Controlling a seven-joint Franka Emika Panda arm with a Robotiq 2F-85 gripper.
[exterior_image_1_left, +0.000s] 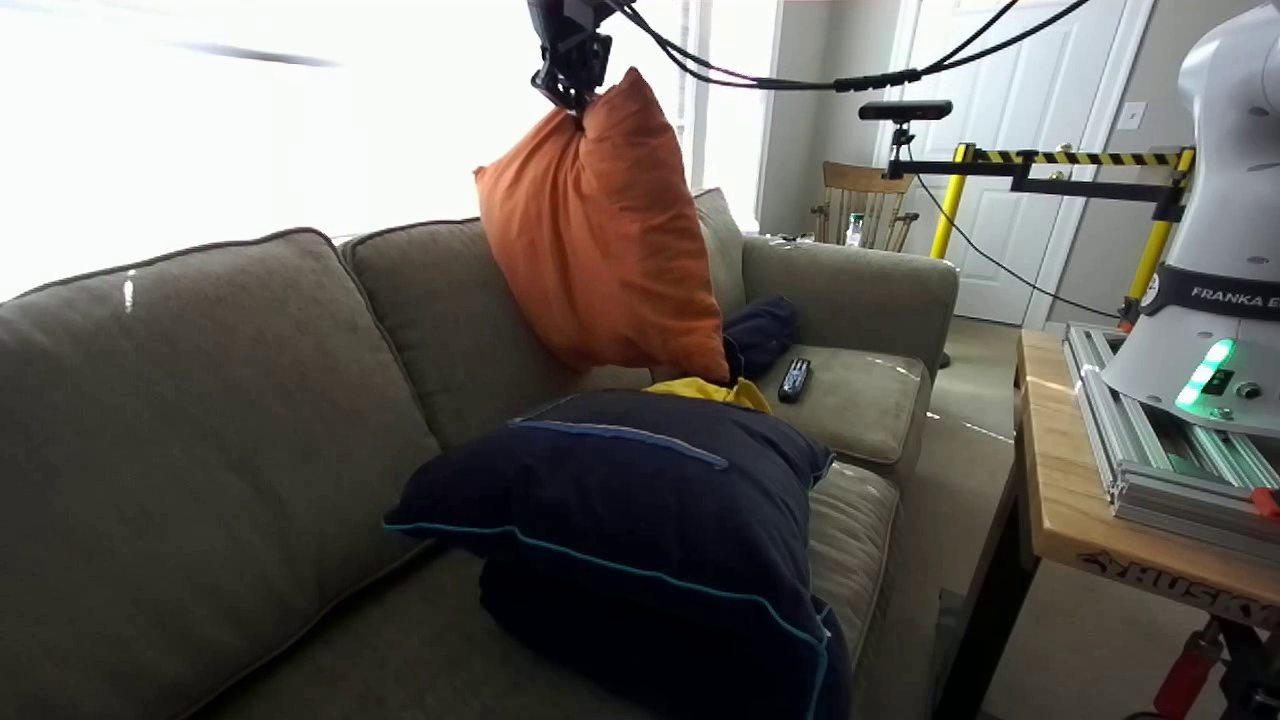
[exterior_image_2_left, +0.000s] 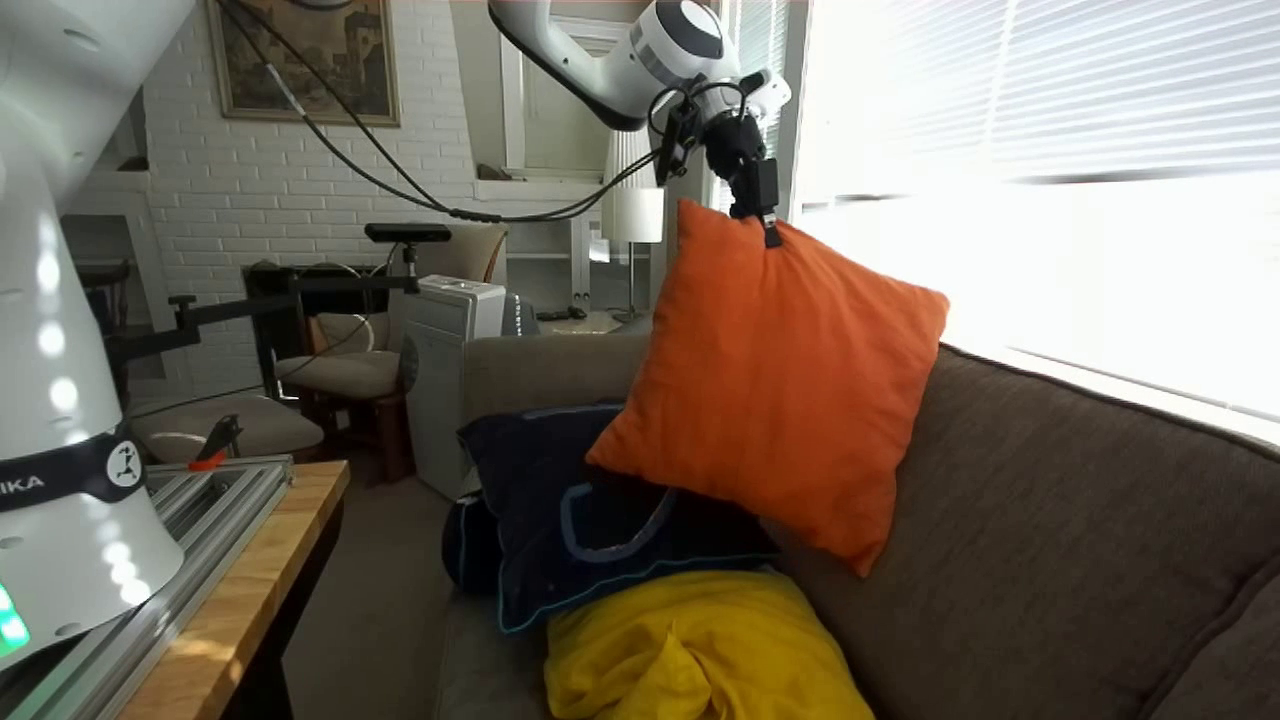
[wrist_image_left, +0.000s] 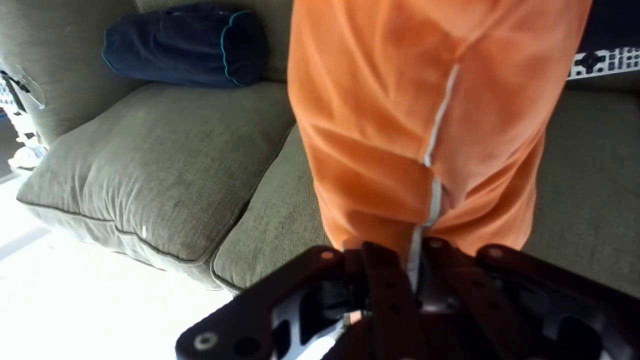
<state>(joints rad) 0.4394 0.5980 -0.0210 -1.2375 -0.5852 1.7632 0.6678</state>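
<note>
Behind a grey-brown sofa (exterior_image_1_left: 200, 440) glares a wide window (exterior_image_2_left: 1040, 270), and across a strip of carpet (exterior_image_2_left: 370, 590) from the sofa runs the long edge of a wooden tabletop (exterior_image_1_left: 1060, 450). On that tabletop the robot base (exterior_image_1_left: 1180, 350) stands over metal rails (exterior_image_1_left: 1115, 440).

Well out from the tabletop's sofa-side edge, an orange pillow (exterior_image_2_left: 790, 370) hangs just beneath the fingers (wrist_image_left: 387, 290), caught by its upper edge and nearer to one of its corners than to the next. The fingers are drawn together, with a pinch of the pillow's cloth between them. In both exterior views the pillow hangs tilted above the seat of the sofa, one corner pointing downward; whether its rear side touches the sofa cannot be told.

It is plump, square and plain orange, and its cloth puckers into creases that run away from the pinch. In the wrist view a pale, broken line runs along it and reaches in between the fingers.

Below, near its lowest corner, sits a crumpled yellow pillow (exterior_image_2_left: 710, 650), with a navy pillow (exterior_image_1_left: 640, 490) piped in turquoise just beside it. A remote (exterior_image_1_left: 795, 380) lies on the seat in an exterior view, and in the wrist view a navy bolster (wrist_image_left: 185, 45) rests by the sofa's arm.
</note>
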